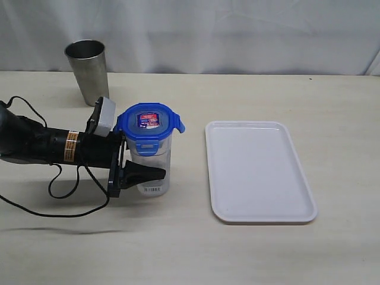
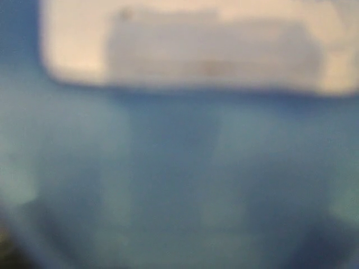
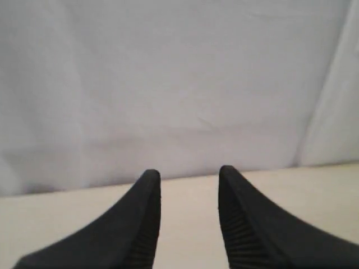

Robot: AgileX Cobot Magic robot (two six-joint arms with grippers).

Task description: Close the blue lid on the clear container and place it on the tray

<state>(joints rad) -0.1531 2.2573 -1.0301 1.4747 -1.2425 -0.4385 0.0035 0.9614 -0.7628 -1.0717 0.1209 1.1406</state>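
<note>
Left fingers [image 1: 145, 173] tight around the clear container [image 1: 157, 155], blue lid [image 1: 148, 122] on top, tray [image 1: 258, 172] alongside; right fingers [image 3: 140, 224] apart

Grey steel tumbler [image 1: 87, 70] upright on beige table [image 1: 178, 249].

Upright clear container [image 1: 155, 155] gripped by left fingers [image 1: 145, 173], blue lid [image 1: 148, 123] on top; tray [image 1: 259, 172] beside; steel tumbler [image 1: 89, 71] behind.

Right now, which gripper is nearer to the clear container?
Left. The left gripper has its jaws around the lower part of the container. The right gripper is outside the overall view, facing only table and curtain.
</note>
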